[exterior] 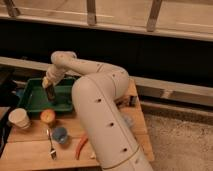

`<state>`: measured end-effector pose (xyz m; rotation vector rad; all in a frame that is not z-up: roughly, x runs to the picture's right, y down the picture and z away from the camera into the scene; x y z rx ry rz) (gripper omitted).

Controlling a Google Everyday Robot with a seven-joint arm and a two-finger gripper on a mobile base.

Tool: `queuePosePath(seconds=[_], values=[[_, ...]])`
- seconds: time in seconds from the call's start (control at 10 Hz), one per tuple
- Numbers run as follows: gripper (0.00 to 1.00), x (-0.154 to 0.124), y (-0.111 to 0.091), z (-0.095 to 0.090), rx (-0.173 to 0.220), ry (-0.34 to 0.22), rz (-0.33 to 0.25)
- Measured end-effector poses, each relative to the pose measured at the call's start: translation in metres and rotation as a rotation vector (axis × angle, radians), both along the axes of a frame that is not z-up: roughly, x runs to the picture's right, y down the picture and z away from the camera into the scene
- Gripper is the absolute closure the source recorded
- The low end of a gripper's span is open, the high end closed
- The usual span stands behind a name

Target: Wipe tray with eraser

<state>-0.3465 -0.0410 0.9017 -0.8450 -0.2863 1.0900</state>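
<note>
Gripper positioned over the green tray, fingers clamped on the eraser.

Left to right: a pale paper cup stands on the wooden table, just in front of the tray's near left corner. The tray lies at the table's far left. A small orange round item sits just beside the tray's front rim. Inside the tray, right of centre, the dark eraser hangs upright from the gripper, its lower end at the tray floor; contact cannot be confirmed. A fork lies near the front edge, a small blue cup just right of it, then a red-orange elongated object. The white arm fills the right side.
</note>
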Motion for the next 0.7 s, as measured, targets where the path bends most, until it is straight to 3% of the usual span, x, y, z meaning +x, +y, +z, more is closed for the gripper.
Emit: queuePosePath(seconds=[0.2, 0.4, 0.7], values=[[0.94, -0.006, 0.013, -0.007, -0.017, -0.016, -0.011], [0.94, 0.006, 0.033, -0.015, -0.043, -0.014, -0.007], [0.94, 0.033, 0.044, -0.018, -0.052, 0.058, -0.004]])
